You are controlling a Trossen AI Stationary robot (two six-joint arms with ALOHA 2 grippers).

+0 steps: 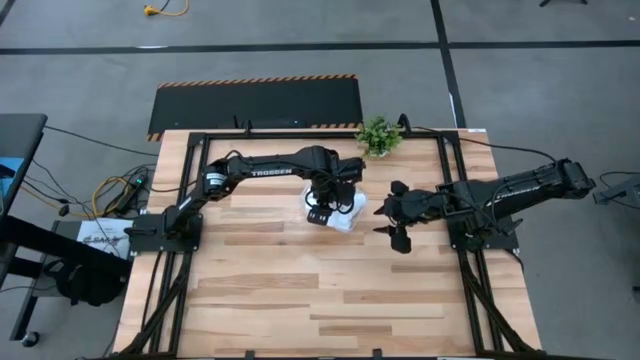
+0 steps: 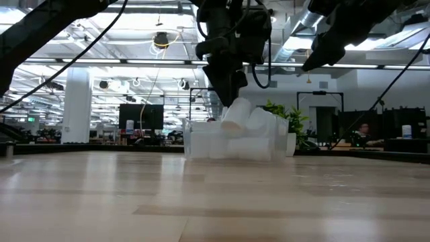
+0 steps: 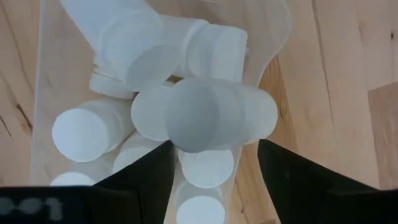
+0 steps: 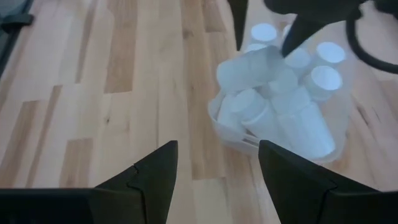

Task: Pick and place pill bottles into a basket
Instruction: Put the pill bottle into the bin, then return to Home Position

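The clear basket (image 1: 345,216) stands mid-table and holds several white pill bottles (image 4: 292,106) piled on one another. My left gripper (image 1: 322,208) is over the basket, pointing down, part open and empty, just above one more white pill bottle (image 3: 217,115) at the pile. That bottle also shows in the low view (image 2: 235,114), tilted, at the top of the heap. My right gripper (image 1: 396,226) is open and empty, raised above the table to the right of the basket; its fingers frame the basket in the right wrist view (image 4: 217,152). My left gripper's two fingers, which come from above, pointing down, stand apart and do not pinch the bottle. The bottle sits below the fingers' free ends, tilted, over the piled bottles. I cannot tell whether it touches the pile.
A small green potted plant (image 1: 378,135) stands at the table's far edge behind the basket. Bare wood lies toward the near edge (image 1: 320,300). Black frame rails (image 1: 470,290) run along the table's sides.
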